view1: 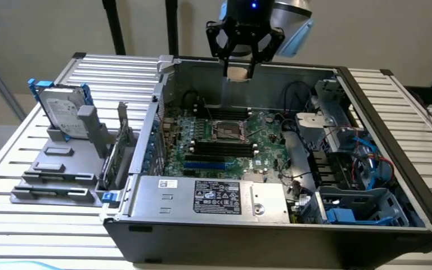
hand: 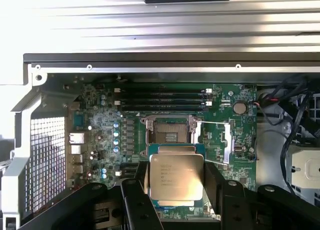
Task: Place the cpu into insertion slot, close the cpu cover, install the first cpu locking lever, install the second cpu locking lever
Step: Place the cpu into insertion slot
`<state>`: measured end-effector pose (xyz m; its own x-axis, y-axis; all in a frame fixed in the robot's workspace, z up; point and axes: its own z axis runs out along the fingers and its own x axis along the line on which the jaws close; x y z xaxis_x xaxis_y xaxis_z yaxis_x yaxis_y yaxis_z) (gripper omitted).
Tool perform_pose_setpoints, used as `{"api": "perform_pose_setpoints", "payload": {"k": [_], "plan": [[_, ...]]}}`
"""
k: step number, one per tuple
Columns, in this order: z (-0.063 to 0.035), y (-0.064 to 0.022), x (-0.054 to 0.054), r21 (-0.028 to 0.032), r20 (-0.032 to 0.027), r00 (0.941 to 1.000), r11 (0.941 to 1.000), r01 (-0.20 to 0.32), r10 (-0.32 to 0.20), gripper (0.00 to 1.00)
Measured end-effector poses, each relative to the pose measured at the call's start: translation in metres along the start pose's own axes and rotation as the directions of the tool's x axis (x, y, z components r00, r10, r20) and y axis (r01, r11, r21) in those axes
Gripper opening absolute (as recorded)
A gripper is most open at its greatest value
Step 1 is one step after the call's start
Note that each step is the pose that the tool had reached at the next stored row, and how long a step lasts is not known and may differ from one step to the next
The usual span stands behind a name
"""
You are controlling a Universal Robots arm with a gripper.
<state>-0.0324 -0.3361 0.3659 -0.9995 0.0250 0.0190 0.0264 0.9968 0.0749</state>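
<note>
**Q:** What lies nearest the wrist camera?

**A:** The black two-fingered gripper (hand: 176, 192). Its jaws are parted about one chip-width and grip two opposite edges of the flat, pale tan-silver square cpu (hand: 176, 176), whose printed face is towards the lens. In the exterior view the gripper (view1: 238, 67) hangs at the upper centre of the frame. The cpu (view1: 238, 73) is a small tan tile between its tips, just below the rear rim of the open black-and-grey metal computer case (view1: 276, 242).

**Q:** Which way does the target lie from the claw?

**A:** Downward, into the case. The small square dark insertion slot (view1: 229, 130), silvery-rimmed, sits mid-frame in the exterior view on the green motherboard (view1: 269, 126). It is almost straight below the gripper in the picture and well apart from it. In the wrist view the insertion slot (hand: 170, 132) appears just past one edge of the cpu, between it and the row of long black memory sticks (hand: 162, 97). The chip's edges and the slot's rim run roughly parallel. The slot looks open and unfilled, so placement is judged not yet done.
</note>
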Motion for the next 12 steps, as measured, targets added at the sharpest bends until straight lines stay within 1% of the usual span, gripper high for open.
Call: {"api": "perform_pose_setpoints", "payload": {"k": [2,3,6,8,10,12], "plan": [[0.0003,0.0020,0.0001,0.0084,0.0002,1.0000,1.0000,-0.001,0.001,0.54],[0.0004,0.0023,0.0000,0.0107,0.0005,1.0000,0.9999,-0.004,0.004,0.54],[0.0006,0.0023,-0.0003,0.0113,0.0030,0.9993,0.9992,-0.038,0.038,0.54],[0.0009,0.0023,-0.0003,0.0106,0.0052,0.9978,0.9977,-0.067,0.067,0.54],[0.0011,0.0023,-0.0003,0.0098,0.0076,0.9951,0.9951,-0.098,0.098,0.54],[0.0014,0.0023,-0.0003,0.0088,0.0101,0.9910,0.9910,-0.133,0.133,0.54]]}}
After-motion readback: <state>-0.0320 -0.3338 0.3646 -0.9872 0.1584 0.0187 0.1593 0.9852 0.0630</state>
